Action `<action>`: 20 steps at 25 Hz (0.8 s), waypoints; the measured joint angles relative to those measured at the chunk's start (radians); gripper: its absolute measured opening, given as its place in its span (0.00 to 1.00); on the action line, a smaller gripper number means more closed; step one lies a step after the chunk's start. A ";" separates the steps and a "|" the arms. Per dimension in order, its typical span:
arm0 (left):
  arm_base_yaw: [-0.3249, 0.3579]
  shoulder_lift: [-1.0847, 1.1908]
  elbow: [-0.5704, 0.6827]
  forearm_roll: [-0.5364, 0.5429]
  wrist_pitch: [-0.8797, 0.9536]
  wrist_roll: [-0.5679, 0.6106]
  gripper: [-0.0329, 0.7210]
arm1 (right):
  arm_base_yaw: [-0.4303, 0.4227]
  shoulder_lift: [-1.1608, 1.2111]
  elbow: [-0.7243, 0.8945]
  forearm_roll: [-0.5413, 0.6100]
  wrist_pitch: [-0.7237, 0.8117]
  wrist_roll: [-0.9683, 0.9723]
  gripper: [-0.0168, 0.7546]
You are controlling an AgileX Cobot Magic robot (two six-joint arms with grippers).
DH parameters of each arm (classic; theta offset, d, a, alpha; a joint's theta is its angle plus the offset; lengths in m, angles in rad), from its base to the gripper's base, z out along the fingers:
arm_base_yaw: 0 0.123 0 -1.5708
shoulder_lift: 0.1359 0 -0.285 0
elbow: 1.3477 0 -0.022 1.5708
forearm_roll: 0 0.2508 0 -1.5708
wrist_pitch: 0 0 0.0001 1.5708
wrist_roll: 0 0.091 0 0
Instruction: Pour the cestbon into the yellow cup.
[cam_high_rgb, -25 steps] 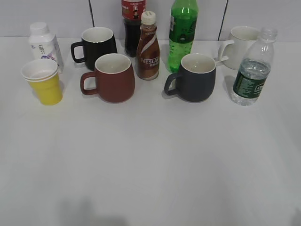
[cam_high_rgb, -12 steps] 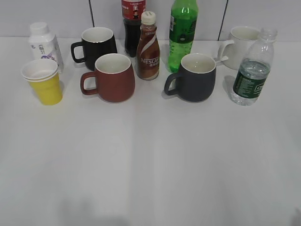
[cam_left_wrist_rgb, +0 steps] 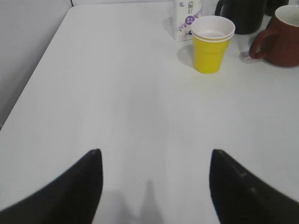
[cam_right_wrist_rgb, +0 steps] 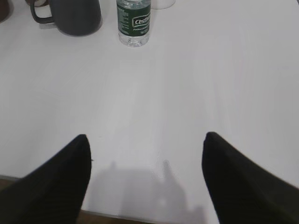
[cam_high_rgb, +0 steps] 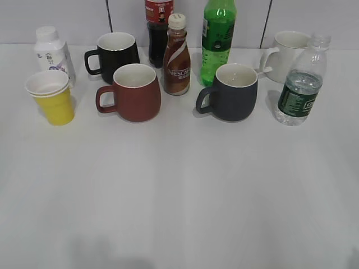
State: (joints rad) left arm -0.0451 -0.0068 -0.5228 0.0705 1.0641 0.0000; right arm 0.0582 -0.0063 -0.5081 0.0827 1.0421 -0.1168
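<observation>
The cestbon bottle point(cam_high_rgb: 302, 84), clear with a dark green label, stands upright at the far right of the table; it also shows in the right wrist view point(cam_right_wrist_rgb: 133, 22), far ahead of my right gripper point(cam_right_wrist_rgb: 145, 140), which is open and empty near the table's front edge. The yellow cup point(cam_high_rgb: 51, 97) stands upright at the far left, empty; it also shows in the left wrist view point(cam_left_wrist_rgb: 211, 44), ahead and to the right of my left gripper point(cam_left_wrist_rgb: 155, 156), which is open and empty. Neither gripper shows in the exterior view.
Along the back stand a white milk bottle point(cam_high_rgb: 52, 51), a black mug point(cam_high_rgb: 115, 56), a red-brown mug point(cam_high_rgb: 134, 93), a cola bottle point(cam_high_rgb: 158, 31), a brown Nescafe bottle point(cam_high_rgb: 176, 56), a green soda bottle point(cam_high_rgb: 217, 39), a dark grey mug point(cam_high_rgb: 233, 92) and a white mug point(cam_high_rgb: 288, 53).
</observation>
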 joint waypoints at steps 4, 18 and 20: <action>0.000 0.000 0.000 0.000 0.000 0.000 0.76 | 0.000 0.000 0.000 0.000 0.000 0.000 0.74; -0.029 0.024 0.000 -0.007 0.000 0.000 0.75 | 0.000 0.008 -0.014 0.004 -0.052 0.000 0.74; -0.057 0.060 -0.003 -0.004 -0.004 0.000 0.73 | 0.000 0.028 -0.019 0.005 -0.155 0.000 0.72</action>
State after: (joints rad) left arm -0.1025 0.0536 -0.5261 0.0665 1.0599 0.0000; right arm 0.0582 0.0217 -0.5271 0.0876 0.8867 -0.1168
